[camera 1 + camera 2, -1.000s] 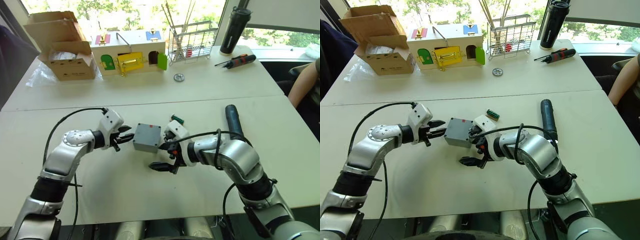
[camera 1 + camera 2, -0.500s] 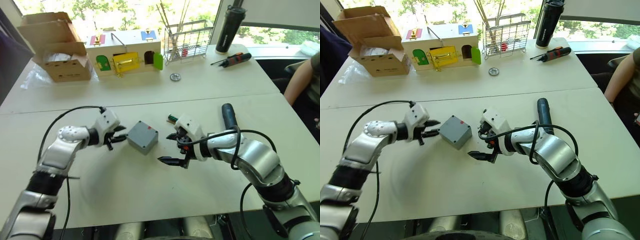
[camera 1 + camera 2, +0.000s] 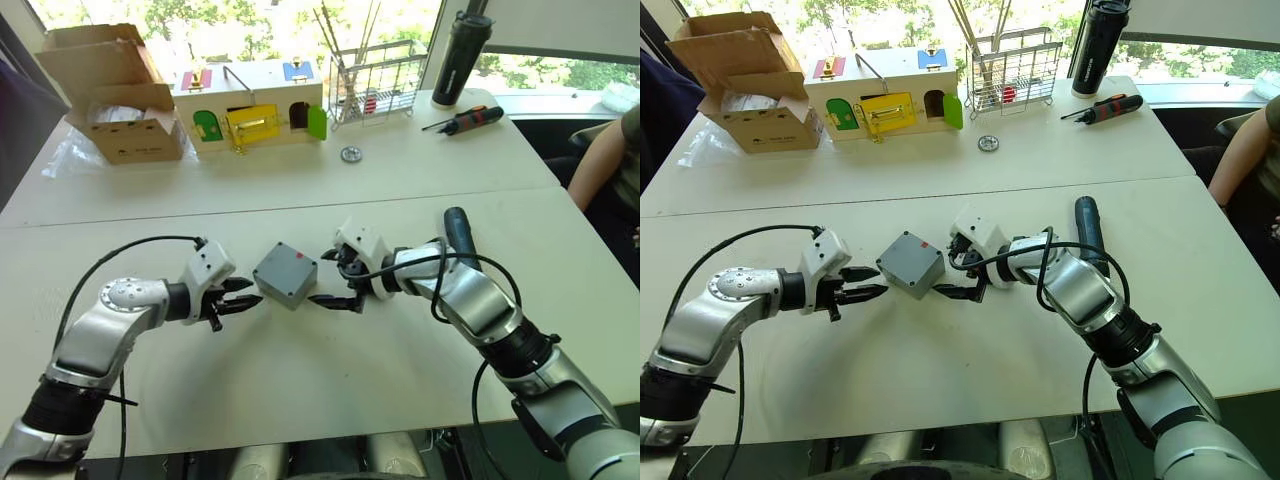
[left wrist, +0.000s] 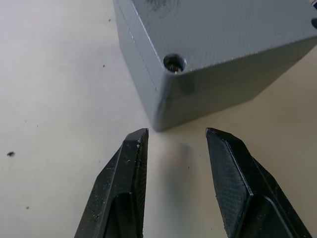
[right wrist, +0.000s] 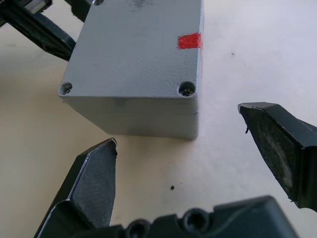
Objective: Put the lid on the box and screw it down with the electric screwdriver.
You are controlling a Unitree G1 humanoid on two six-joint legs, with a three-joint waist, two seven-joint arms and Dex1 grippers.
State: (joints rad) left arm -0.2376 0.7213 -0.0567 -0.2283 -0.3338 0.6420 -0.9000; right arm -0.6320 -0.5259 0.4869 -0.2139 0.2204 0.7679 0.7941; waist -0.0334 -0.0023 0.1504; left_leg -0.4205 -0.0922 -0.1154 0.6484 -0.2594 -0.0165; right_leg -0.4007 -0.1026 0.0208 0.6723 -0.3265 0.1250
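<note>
White surface point(image 3: 300, 390): box point(image 3: 285, 275) w/ lid on sits btwn left hand point(image 3: 238, 295) & right hand point(image 3: 335, 280), both spread apart, prob. to square it up.

White table point(image 3: 300, 400), grey box point(image 3: 285, 275), screwdriver point(image 3: 460, 235)

The box point(image 5: 138, 64) looks like matt grey plastic, finely grained, with metal screws sunk in its corners. The fingers point(image 4: 237, 193) are black with rough pads. The table point(image 3: 300, 390) seems smooth, matt.
</note>
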